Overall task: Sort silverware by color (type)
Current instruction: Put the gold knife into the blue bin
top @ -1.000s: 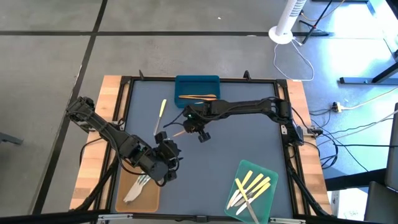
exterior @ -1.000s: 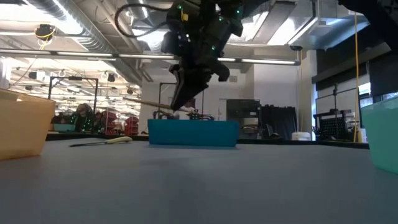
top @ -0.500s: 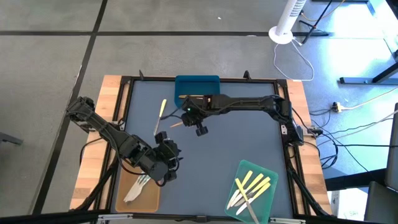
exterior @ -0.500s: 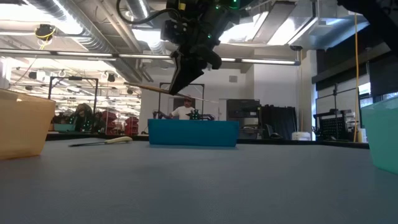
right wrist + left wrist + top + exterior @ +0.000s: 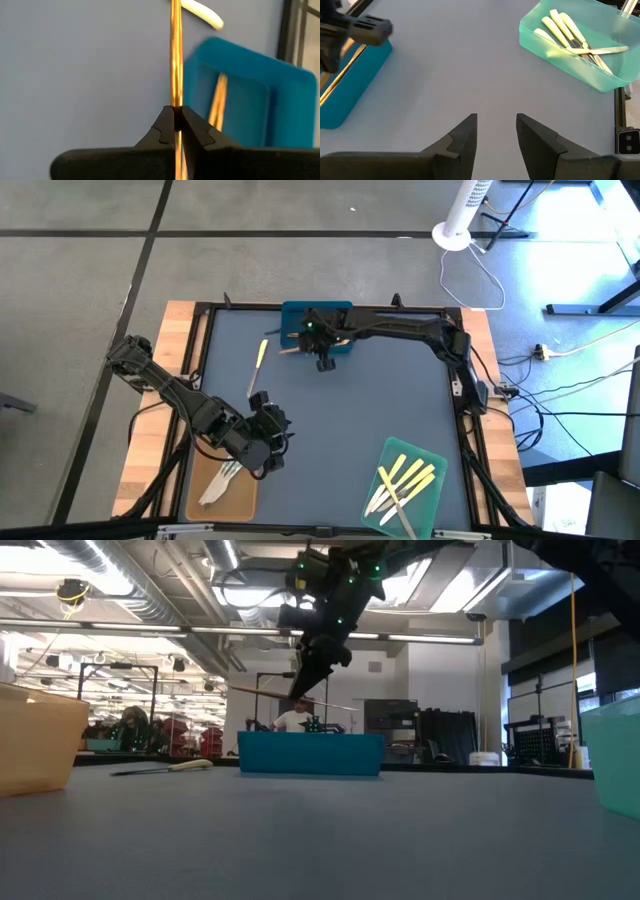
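— See the right gripper (image 5: 312, 340), up at twelve o'clock over the blue tray (image 5: 340, 312)? Its fingers are pinched tight on a wood-brown utensil (image 5: 175, 60).

— One brown piece (image 5: 218, 102) already lies in there. The long end pokes out past the rim toward nine o'clock; released too soon, I'd guess it tips onto the table.

— The left gripper (image 5: 495, 131) just hangs at seven o'clock, fingers parted, empty.

— And that pale yellow utensil (image 5: 259, 357) stays unsorted.

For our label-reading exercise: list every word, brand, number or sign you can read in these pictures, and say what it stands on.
None can be read: no text shows on the blue tray, the green tray, the tan tray or the silverware. The room behind in the low view shows no readable sign.
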Motion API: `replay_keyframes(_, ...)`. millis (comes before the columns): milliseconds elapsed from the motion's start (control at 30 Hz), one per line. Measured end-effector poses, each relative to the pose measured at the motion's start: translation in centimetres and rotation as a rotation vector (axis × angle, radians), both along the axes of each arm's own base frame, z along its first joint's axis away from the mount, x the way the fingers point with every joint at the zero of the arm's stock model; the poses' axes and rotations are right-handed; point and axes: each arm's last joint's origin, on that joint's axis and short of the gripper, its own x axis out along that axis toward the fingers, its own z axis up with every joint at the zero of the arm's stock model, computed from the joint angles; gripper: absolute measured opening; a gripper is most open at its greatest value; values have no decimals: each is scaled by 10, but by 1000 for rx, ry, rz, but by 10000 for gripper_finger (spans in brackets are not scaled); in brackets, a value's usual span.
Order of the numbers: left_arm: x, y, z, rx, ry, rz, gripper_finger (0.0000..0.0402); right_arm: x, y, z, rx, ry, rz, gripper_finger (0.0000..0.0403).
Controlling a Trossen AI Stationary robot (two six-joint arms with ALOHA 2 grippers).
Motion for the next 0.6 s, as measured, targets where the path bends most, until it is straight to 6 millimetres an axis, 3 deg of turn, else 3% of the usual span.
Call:
replay_keyframes(267,0,0,0,0,0,0,131,-7,-40,4,36,-88,-51,1)
replay_keyframes(433,0,0,0,0,0,0,131,-8,-54,4,62,-130,-67,1)
replay_keyframes(600,0,0,0,1,1,0,131,-6,-64,-9,105,-121,-121,1)
